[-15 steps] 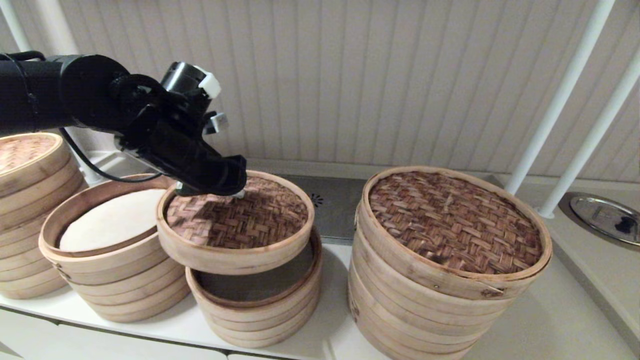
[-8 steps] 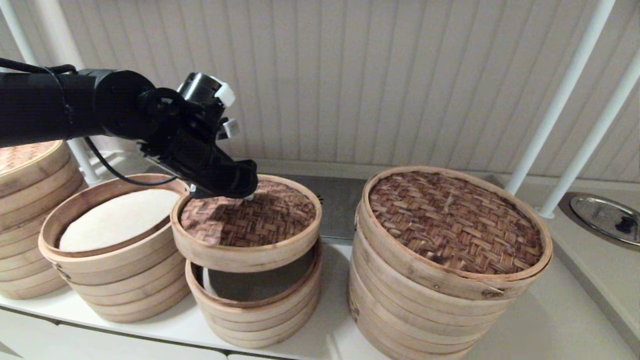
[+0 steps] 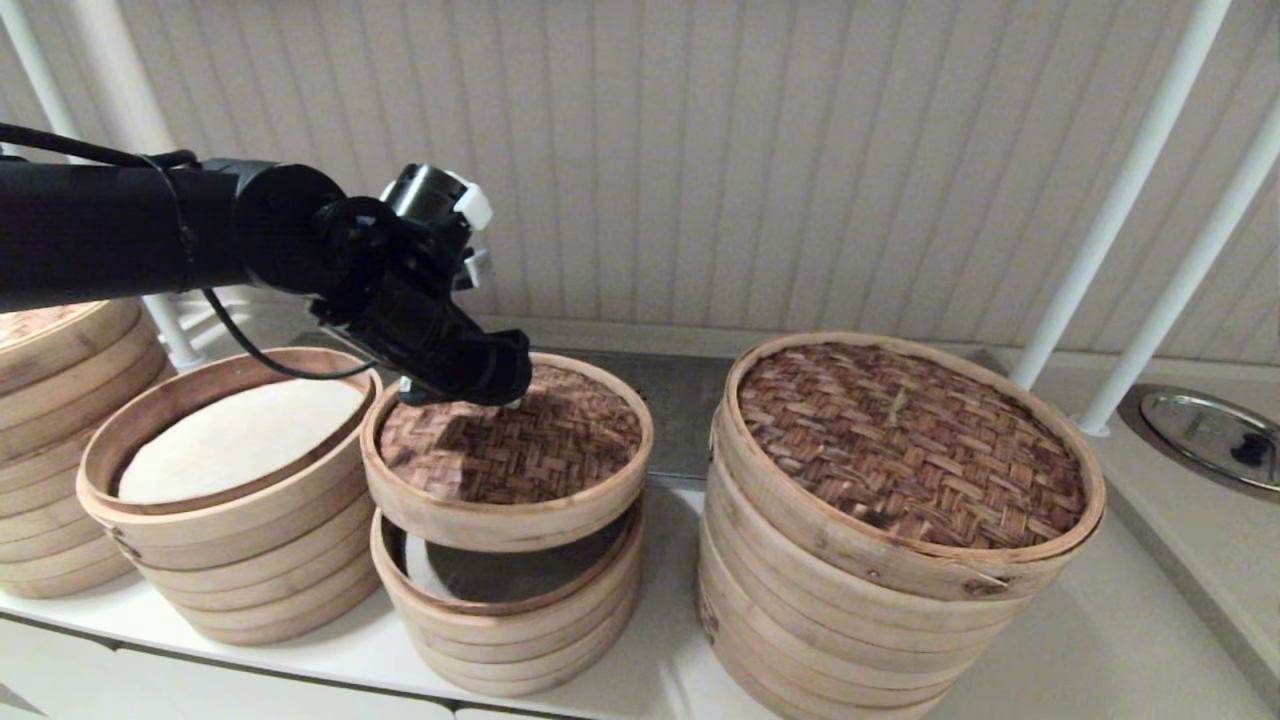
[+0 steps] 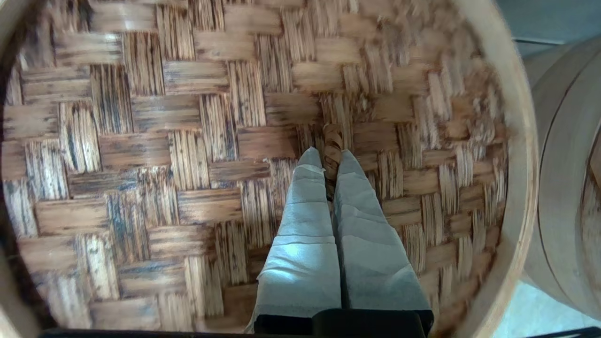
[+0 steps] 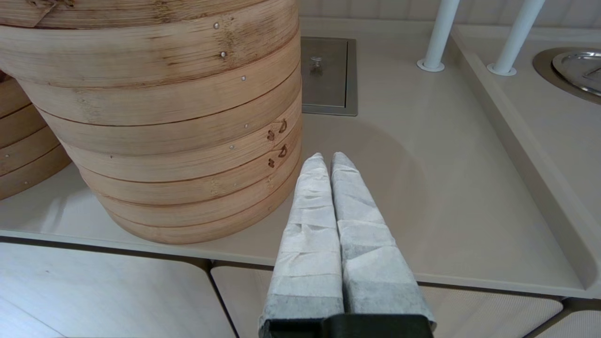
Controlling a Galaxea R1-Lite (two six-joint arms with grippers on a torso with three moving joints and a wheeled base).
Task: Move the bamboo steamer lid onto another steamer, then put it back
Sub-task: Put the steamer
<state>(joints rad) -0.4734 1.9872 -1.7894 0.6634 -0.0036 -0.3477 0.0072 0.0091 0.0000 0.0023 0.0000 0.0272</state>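
The bamboo steamer lid (image 3: pixel 520 460), pale-rimmed with a woven top, hangs slightly tilted just above the smallest steamer (image 3: pixel 510 610); a gap at the front shows the cloth liner inside. My left gripper (image 3: pixel 507 402) is shut on the lid's small loop handle (image 4: pixel 332 143), and in the left wrist view the left gripper (image 4: pixel 331 158) pinches it between both fingertips. The woven top (image 4: pixel 188 155) fills that view. My right gripper (image 5: pixel 327 157) is shut and holds nothing, low at the counter's front edge beside the base of the biggest stack (image 5: pixel 178 141).
An open medium stack (image 3: pixel 225 540) with a white liner stands left of the small steamer, and another stack (image 3: pixel 50 400) is at the far left. The biggest lidded stack (image 3: pixel 890 520) is on the right. White poles (image 3: pixel 1120 200) and a round metal cover (image 3: pixel 1210 435) are far right.
My left gripper has carried the lid to the right, away from the medium stack, so it now sits more squarely over the smallest steamer. The right arm has not moved.
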